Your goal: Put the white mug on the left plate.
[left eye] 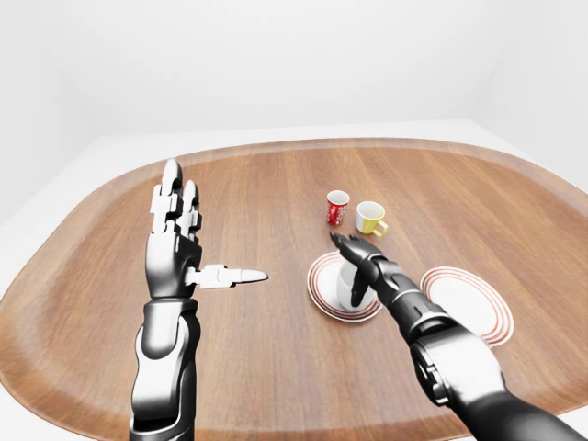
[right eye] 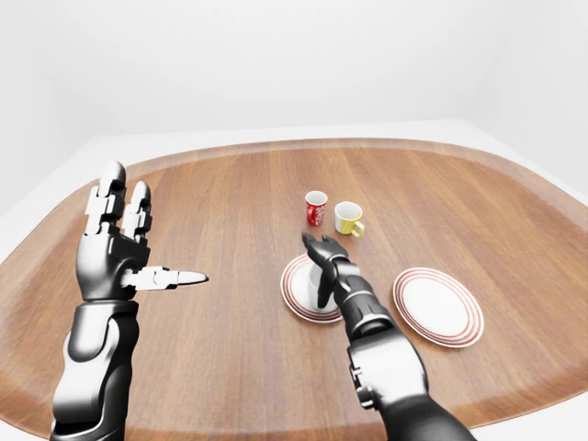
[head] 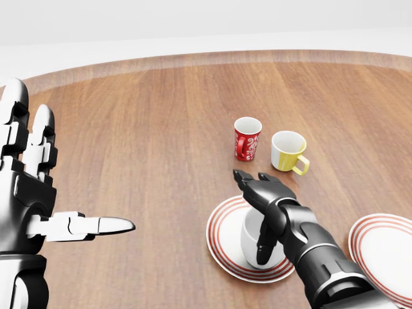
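Observation:
The white mug (head: 250,237) stands upright on the left plate (head: 216,235), a white plate with red rings, low in the head view. My right hand (head: 256,209) is open just above and to the right of the mug. Its fingers (head: 248,181) spread past the rim toward the top of the view, and its thumb (head: 264,246) hangs down along the mug's right side. Part of the mug is hidden behind the hand. My left hand (left eye: 207,234) is raised at the left, open and empty, with fingers up and thumb pointing right.
A red patterned mug (head: 247,138) and a yellow mug (head: 287,150) stand just above the left plate in the head view. A second red-ringed plate (head: 386,248) lies at the lower right. The brown wooden table (left eye: 266,184) is flat with straight edges.

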You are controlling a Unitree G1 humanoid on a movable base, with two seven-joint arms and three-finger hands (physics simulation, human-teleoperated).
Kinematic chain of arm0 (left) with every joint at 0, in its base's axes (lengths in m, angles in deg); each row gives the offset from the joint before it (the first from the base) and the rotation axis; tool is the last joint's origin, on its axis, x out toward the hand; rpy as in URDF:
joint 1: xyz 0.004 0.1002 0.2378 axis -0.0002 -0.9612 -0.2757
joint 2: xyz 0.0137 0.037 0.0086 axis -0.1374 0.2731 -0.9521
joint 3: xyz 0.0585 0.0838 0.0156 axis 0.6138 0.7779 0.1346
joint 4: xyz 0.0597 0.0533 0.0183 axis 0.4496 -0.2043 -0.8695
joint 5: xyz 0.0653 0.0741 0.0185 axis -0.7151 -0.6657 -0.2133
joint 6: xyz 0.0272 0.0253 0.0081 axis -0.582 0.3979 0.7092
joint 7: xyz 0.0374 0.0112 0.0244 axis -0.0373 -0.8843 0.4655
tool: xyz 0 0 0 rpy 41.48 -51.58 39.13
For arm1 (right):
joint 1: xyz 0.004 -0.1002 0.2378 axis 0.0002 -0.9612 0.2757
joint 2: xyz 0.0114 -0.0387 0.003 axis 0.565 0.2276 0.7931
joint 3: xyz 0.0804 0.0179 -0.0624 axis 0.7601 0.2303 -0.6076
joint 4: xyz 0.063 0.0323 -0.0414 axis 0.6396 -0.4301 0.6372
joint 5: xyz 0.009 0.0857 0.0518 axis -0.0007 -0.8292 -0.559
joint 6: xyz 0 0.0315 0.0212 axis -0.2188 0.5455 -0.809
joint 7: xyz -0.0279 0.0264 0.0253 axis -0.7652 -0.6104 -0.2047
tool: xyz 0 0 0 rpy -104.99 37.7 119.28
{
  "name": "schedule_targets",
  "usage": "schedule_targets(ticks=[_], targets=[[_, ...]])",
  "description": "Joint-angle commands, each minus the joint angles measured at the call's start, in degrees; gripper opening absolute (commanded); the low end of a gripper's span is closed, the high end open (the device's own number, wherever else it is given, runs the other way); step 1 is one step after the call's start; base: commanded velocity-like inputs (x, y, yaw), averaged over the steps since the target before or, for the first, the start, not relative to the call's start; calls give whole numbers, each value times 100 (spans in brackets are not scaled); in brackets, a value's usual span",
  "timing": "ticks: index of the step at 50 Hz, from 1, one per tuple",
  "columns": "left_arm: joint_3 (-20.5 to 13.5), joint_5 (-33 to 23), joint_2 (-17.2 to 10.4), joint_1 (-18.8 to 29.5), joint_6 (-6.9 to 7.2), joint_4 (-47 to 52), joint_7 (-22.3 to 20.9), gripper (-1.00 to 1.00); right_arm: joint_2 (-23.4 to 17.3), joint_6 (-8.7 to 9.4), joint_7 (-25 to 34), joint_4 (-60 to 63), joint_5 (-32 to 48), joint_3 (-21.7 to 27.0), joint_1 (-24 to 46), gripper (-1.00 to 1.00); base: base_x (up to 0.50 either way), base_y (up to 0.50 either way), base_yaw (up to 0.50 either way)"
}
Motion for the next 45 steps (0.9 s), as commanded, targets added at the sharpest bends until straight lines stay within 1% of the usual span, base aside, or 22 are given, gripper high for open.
schedule_targets(ticks=[1,2,6,8,10,15,19,20,24,28,31,33,34,35,37,38,39,40,41,45], targets=[[6,2,-1,5,0,-6,-6,100,-45,45,398,742,65,-43,-166,100,0,0,0],[3,3,-1,11,0,-12,-5,100,-50,37,490,979,87,-51,-238,100,0,0,0],[4,3,-3,17,0,-16,-7,100,-27,165,784,1570,150,-11,-401,100,0,0,0],[-3,6,-7,24,0,-28,-9,100,-28,188,852,1803,212,-2,-470,100,0,0,0],[-13,9,-9,32,0,-51,-7,100,-26,248,998,2089,242,19,-580,100,0,0,0],[-8,3,-6,31,0,-91,3,100,-43,308,1249,2667,327,53,-880,100,0,0,0],[0,0,-7,28,0,-76,5,100,-43,383,1598,3372,384,110,-1201,100,0,0,0],[3,-6,-5,23,0,-90,6,100,-44,437,1768,3656,389,134,-1287,100,0,0,0],[-3,-5,-7,29,0,-94,7,100,-13,545,2262,4543,398,183,-1596,100,0,0,0],[-2,-1,-8,25,0,-72,3,100,1,604,2531,5028,402,248,-1686,100,0,0,0],[-4,-3,-8,26,0,-76,3,100,28,694,2767,5440,322,308,-1739,100,0,0,0],[3,-5,-5,20,0,-69,1,100,68,814,2910,5635,179,363,-1738,100,0,0,0],[6,-6,-5,19,0,-60,0,100,122,960,3091,5797,9,416,-1736,100,0,0,0],[4,-6,-5,20,0,-56,0,100,157,1000,3213,5929,-150,448,-1730,100,0,0,0],[1,-6,-6,19,0,-58,-1,100,180,1000,3280,6035,-391,472,-1680,100,0,0,0],[2,-5,-6,20,0,-49,-1,100,278,1000,3387,6132,-706,567,-1612,100,0,0,0],[2,-5,-6,20,0,-48,-2,100,239,1000,3365,6145,-786,512,-1609,100,0,0,0],[3,-5,-5,19,0,-39,-2,100,374,1000,3400,6194,-1190,663,-1489,100,0,0,0],[3,-7,-6,18,0,-40,-3,100,369,1000,3411,6235,-1413,657,-1442,100,0,0,0],[-5,-5,-9,20,0,-39,-3,100,250,1000,3012,6082,-2223,756,-1218,100,0,0,0]])
